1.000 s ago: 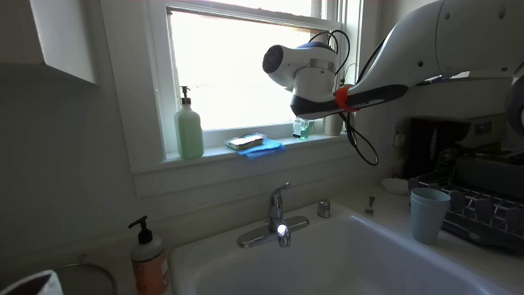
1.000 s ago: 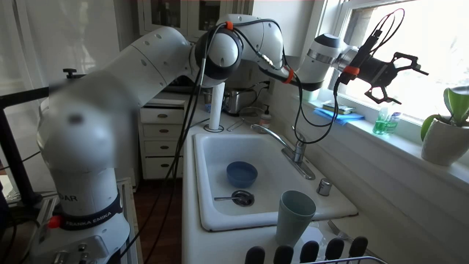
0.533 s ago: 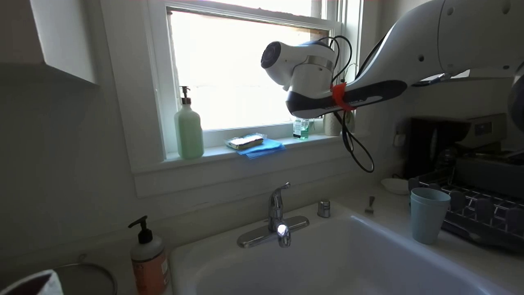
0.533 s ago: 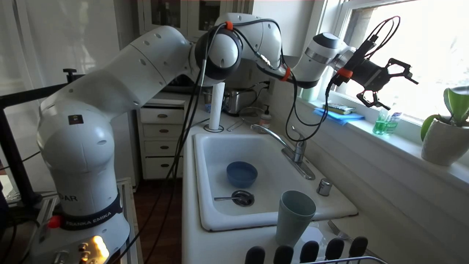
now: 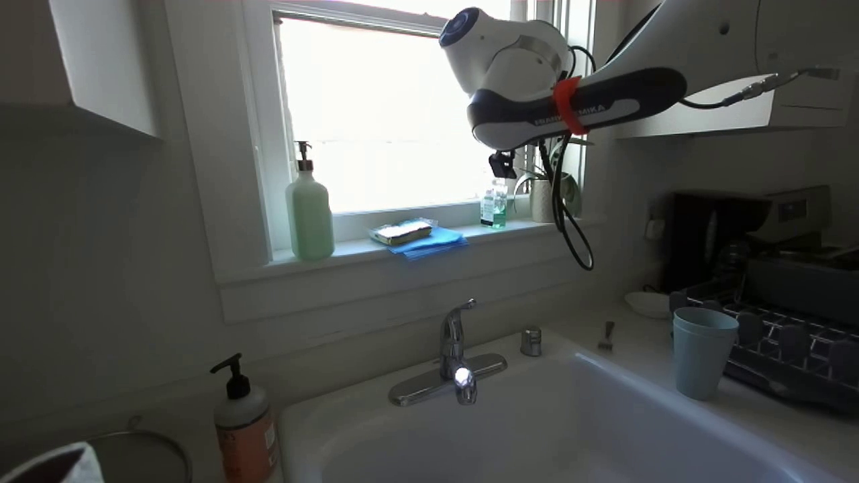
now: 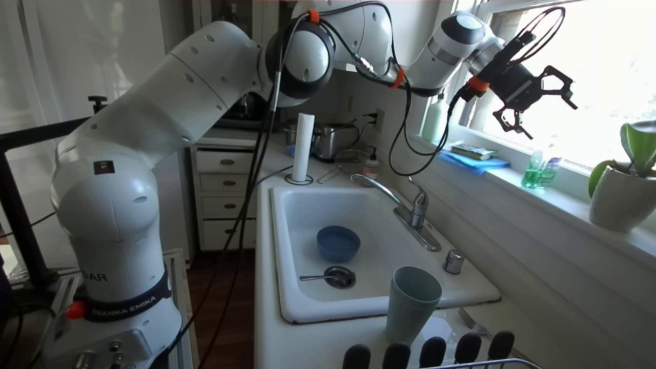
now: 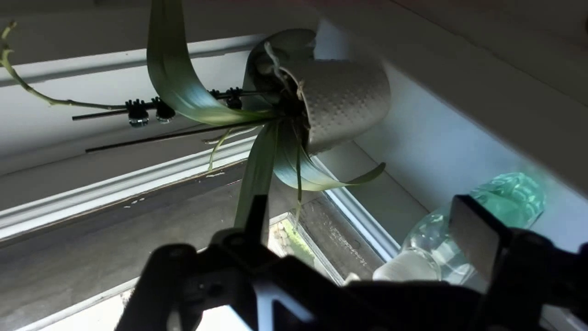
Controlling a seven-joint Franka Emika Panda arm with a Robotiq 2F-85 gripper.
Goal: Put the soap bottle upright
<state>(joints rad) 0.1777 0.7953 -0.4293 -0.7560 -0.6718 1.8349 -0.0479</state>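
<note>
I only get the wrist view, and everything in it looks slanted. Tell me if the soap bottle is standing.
Observer: It is; both exterior views show the soap bottle upright on the sill.
Operator: Give me my height against it.
Observer: In an exterior view, the tool looks higher than the soap bottle.
Operator: Name something on the sill outside my picture.
Observer: A green pump bottle.
</note>
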